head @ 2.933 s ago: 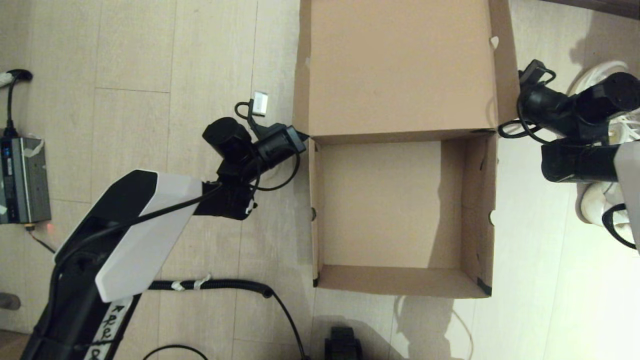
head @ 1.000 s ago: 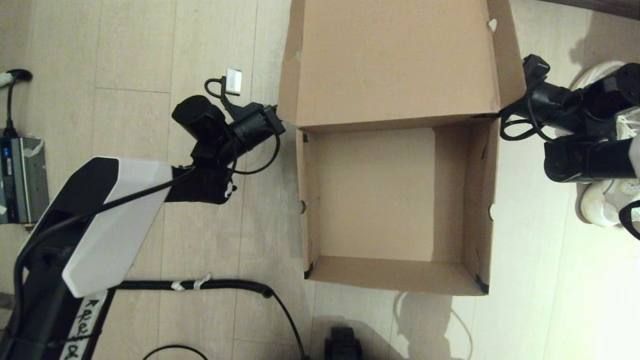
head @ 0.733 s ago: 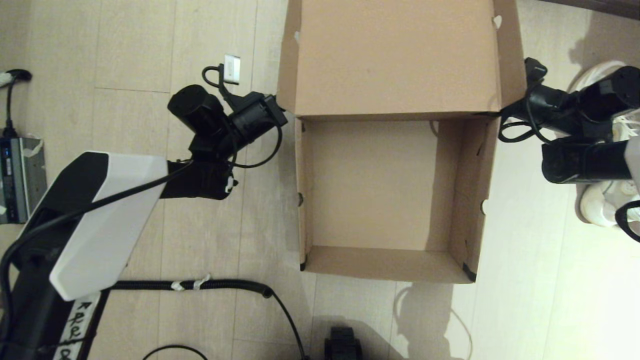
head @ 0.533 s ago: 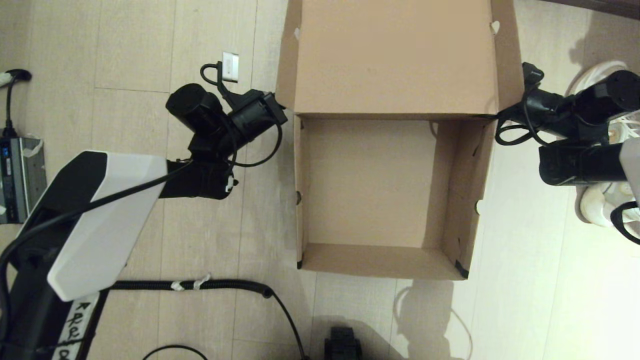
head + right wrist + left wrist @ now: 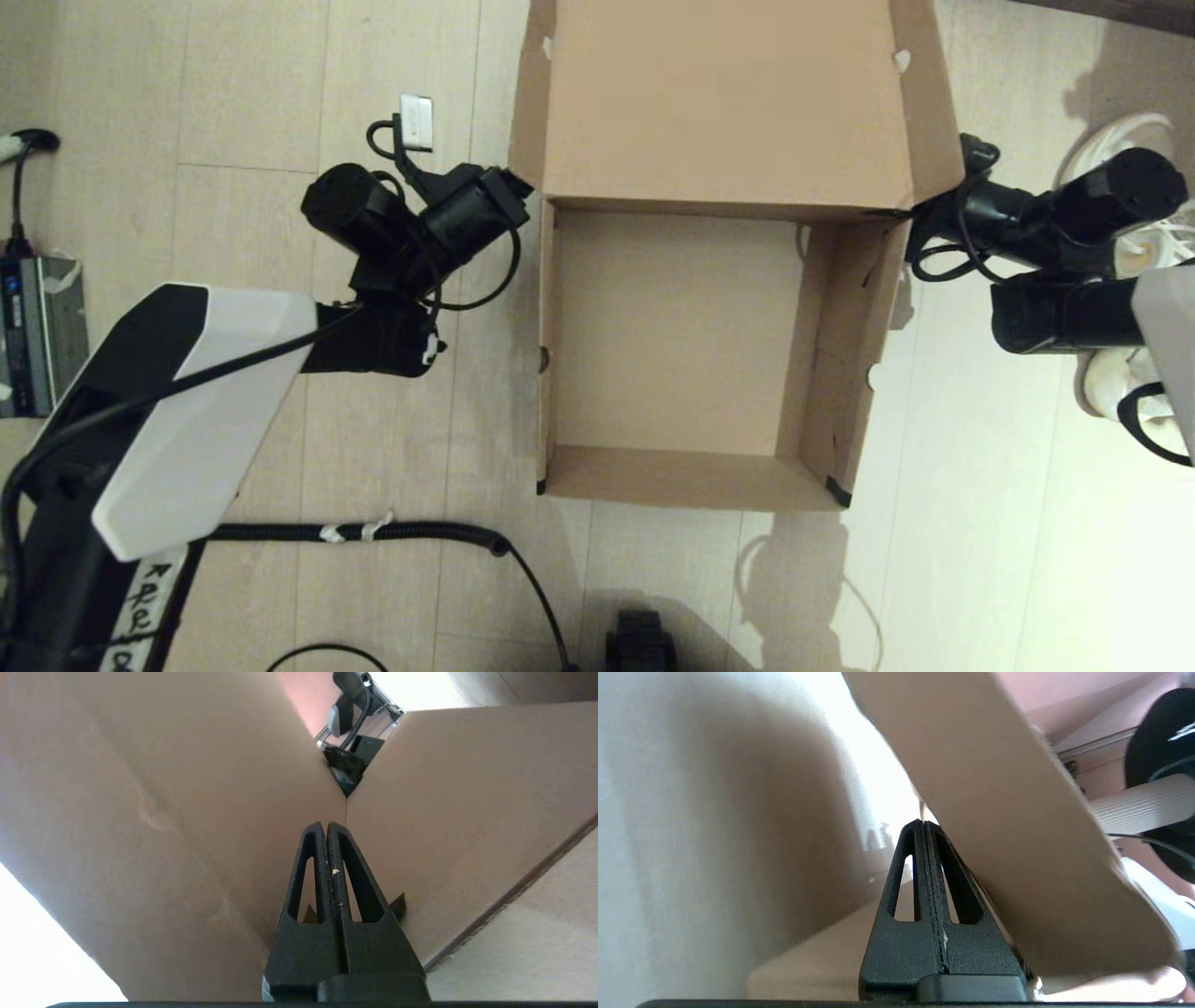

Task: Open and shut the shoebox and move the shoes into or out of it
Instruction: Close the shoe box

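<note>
The brown shoebox (image 5: 672,478) stands open on the floor and holds nothing; its lid (image 5: 719,103) is folded back on the far side. My left gripper (image 5: 526,189) is shut, its tip pressed at the box's far left corner, where the lid's side flap (image 5: 1017,835) leans on one finger (image 5: 945,868). My right gripper (image 5: 908,217) is shut with its tip at the far right corner, against the seam of the cardboard (image 5: 187,812). The white shoes (image 5: 1106,383) lie on the floor at the right, largely hidden behind my right arm.
A grey power unit (image 5: 37,336) sits at the far left edge. A black corrugated cable (image 5: 411,533) runs across the floor in front of the box. A dark part of the base (image 5: 639,639) shows at the bottom.
The box has slid to the left and away from me, turning slightly, with both shut grippers staying at its far corners and moving along with it.
</note>
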`<state>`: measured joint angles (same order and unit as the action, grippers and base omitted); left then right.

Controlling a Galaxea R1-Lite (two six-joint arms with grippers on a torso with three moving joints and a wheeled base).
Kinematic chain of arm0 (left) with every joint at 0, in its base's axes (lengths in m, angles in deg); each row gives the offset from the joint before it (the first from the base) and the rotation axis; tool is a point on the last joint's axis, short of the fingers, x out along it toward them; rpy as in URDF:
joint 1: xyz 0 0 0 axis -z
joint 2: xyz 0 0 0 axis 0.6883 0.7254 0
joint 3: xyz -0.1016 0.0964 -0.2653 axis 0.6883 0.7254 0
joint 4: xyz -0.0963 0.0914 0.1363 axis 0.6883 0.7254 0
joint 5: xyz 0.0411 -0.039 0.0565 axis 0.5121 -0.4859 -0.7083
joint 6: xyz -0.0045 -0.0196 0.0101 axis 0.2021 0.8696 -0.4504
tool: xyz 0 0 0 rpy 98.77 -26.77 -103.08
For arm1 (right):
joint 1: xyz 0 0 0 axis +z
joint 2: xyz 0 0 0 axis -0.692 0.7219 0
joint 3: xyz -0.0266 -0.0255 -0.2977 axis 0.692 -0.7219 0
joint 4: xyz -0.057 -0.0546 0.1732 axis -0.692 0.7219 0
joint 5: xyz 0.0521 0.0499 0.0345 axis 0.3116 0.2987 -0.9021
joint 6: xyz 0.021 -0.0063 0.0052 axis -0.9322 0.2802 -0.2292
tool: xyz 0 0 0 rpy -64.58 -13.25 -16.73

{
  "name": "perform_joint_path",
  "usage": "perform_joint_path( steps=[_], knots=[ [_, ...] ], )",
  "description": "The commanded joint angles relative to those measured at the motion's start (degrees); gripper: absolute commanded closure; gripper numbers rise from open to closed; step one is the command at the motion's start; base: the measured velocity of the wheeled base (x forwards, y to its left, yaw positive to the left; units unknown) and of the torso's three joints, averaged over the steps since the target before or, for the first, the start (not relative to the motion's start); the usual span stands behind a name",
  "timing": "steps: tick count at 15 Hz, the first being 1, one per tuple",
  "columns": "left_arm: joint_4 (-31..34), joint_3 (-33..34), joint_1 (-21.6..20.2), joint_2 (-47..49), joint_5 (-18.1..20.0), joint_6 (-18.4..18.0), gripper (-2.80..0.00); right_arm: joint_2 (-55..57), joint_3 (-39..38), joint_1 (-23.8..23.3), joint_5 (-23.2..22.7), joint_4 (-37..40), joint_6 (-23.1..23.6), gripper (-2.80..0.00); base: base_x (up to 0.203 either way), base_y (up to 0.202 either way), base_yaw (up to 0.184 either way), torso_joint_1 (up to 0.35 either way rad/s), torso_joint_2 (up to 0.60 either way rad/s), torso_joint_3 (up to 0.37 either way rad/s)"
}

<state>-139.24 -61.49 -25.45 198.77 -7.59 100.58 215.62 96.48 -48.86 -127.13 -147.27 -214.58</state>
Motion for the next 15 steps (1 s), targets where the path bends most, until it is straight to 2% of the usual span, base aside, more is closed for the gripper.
perform_joint_path(
  steps=[1, 5, 8, 13, 15],
  knots=[
    [-0.4, 0.24, -0.9, 0.9, 0.22, 0.16, 0.0, 0.83, 0.29, -0.03, -0.4, -0.46, -0.74, 0.0, 0.0, 0.0, 0.0, 0.0, 0.0, 0.0],
    [-0.23, 0.07, -0.8, 0.95, 0.59, 0.33, 0.0, 1.03, 0.53, 0.03, -0.4, -0.46, -0.66, 0.0, 0.0, 0.0, 0.0, 0.0, 0.0, 0.0],
    [1.97, -0.37, -0.63, 1.12, 2.83, 0.69, 0.0, 1.49, 1.59, 0.22, -0.4, -0.37, -0.74, 0.0, 0.0, 0.0, 0.0, 0.0, 0.0, 0.0],
    [1.71, -0.28, -0.64, 3.04, 2.76, 0.6, 0.0, 1.62, 0.7, 0.5, -0.49, -0.37, -0.74, 0.0, 0.0, 0.0, 0.0, 0.0, 0.0, 0.0],
    [1.16, -0.15, -0.64, 4.28, 2.72, 0.4, 0.0, 1.71, 0.47, 0.42, -1.97, -0.37, -0.74, 0.0, 0.0, 0.0, 0.0, 0.0, 0.0, 0.0]
  ],
)
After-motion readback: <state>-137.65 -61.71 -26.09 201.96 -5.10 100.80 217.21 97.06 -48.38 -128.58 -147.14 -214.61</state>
